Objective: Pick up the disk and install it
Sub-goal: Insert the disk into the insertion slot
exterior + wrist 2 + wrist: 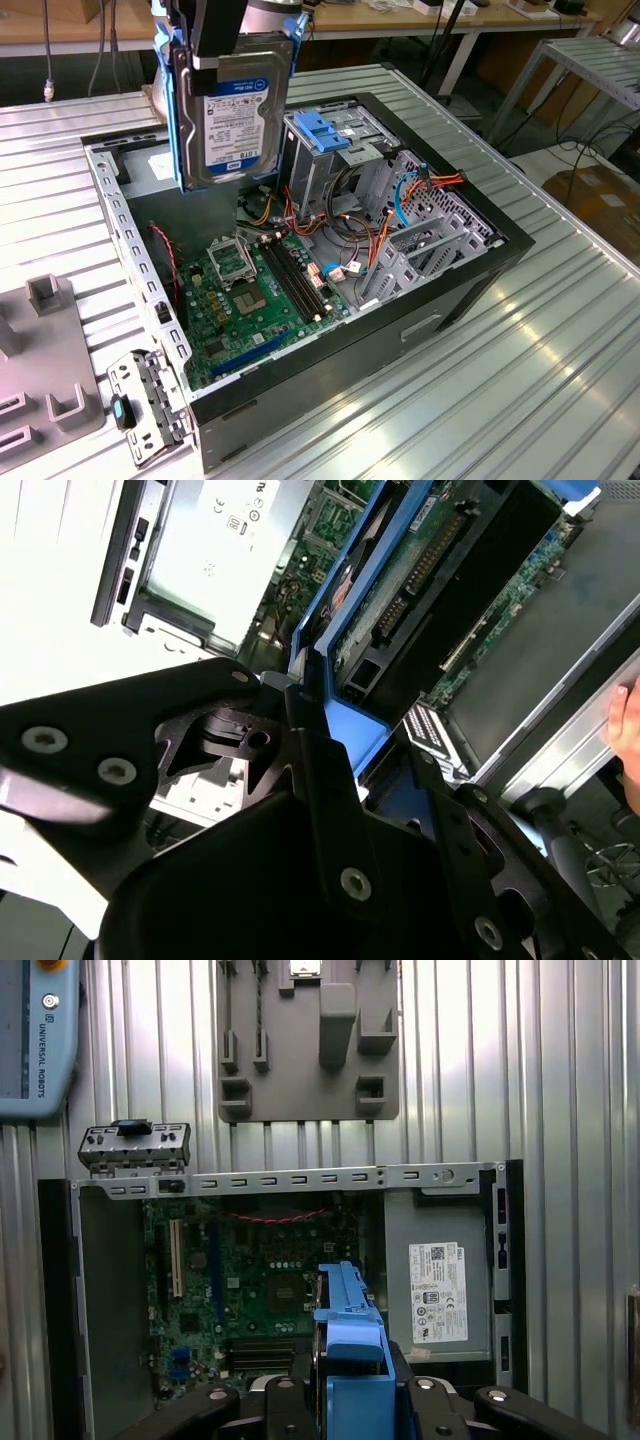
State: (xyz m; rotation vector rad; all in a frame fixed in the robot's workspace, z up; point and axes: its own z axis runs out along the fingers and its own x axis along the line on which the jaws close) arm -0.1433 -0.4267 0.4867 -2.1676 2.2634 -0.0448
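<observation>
You are looking at the pick-up half of the job done. The gripper is holding the disk in the air, hanging on edge with its labelled face turned toward the exterior camera. In the second wrist view the black fingers are pinching the blue rail at the disk's upper end, one on each side, while the drive's circuit-board face is running away from the camera toward the machine below.

The disk is hanging above the open computer case, touching nothing. In the exterior view it is sitting just to the exterior view's left of the tall metal drive cage, which is carrying a lighter blue block on top. The motherboard is lying well beneath it. In the first wrist view the blue rail is showing over that board, near the silver power supply.

The install half is not yet done, as I am judging it – the disk is resting in no bay or slot, and nothing in the case is gripping its rails. The grey fixture is standing on the ribbed surface beside the case, well apart from the disk.
</observation>
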